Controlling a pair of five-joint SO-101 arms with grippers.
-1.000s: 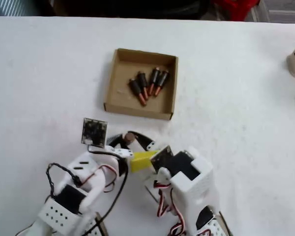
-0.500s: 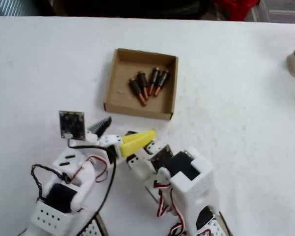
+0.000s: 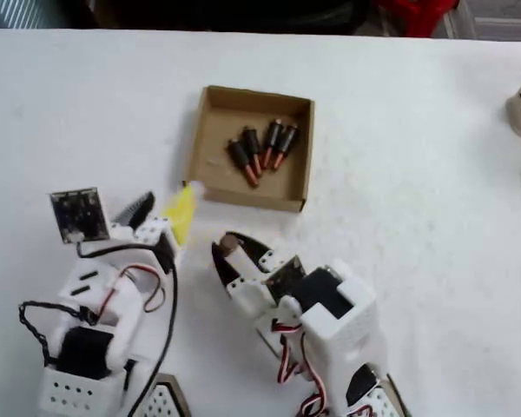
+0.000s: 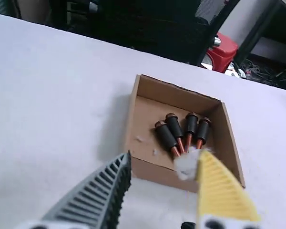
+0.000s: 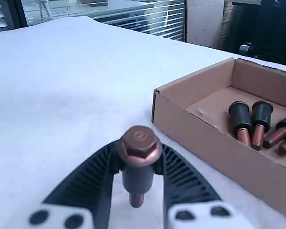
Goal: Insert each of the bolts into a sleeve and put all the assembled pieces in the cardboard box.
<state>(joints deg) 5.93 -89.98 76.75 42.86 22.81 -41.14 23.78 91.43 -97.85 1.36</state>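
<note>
Left arm's pulled right back over the last second. It was nose to nose with the right gripper (image 3: pixel 232 246) just in front of the cardboard box (image 3: pixel 243 193), and now it's swung out toward the left edge of the surface (image 3: pixel 399 174). Right arm hasn't budged.

So as it stands, the left gripper (image 3: pixel 168 193) sits just off the box's near-left corner with its jaws apart. The yellow finger (image 3: pixel 181 213) points at that corner and the grey finger (image 3: pixel 139 208) is on the outer side. Its own wrist cam has the left gripper (image 4: pixel 164 155) looking over the near wall of the cardboard box (image 4: pixel 148 169).

The right gripper (image 5: pixel 140 152) is clamped on a dark sleeve (image 5: pixel 136 177) with a bolt (image 5: pixel 139 140) through it. The copper hex head is on top and the copper tip pokes out below. That's near the surface's middle, a little in front of the box's near wall (image 5: pixel 205 138).

Four assembled pieces (image 3: pixel 260 148) lie side by side inside the box, more toward its right wall, heads toward the far wall and copper tips toward the near one. Same four from the wrist cams (image 4: pixel 181 131) (image 5: pixel 260 121).
</note>
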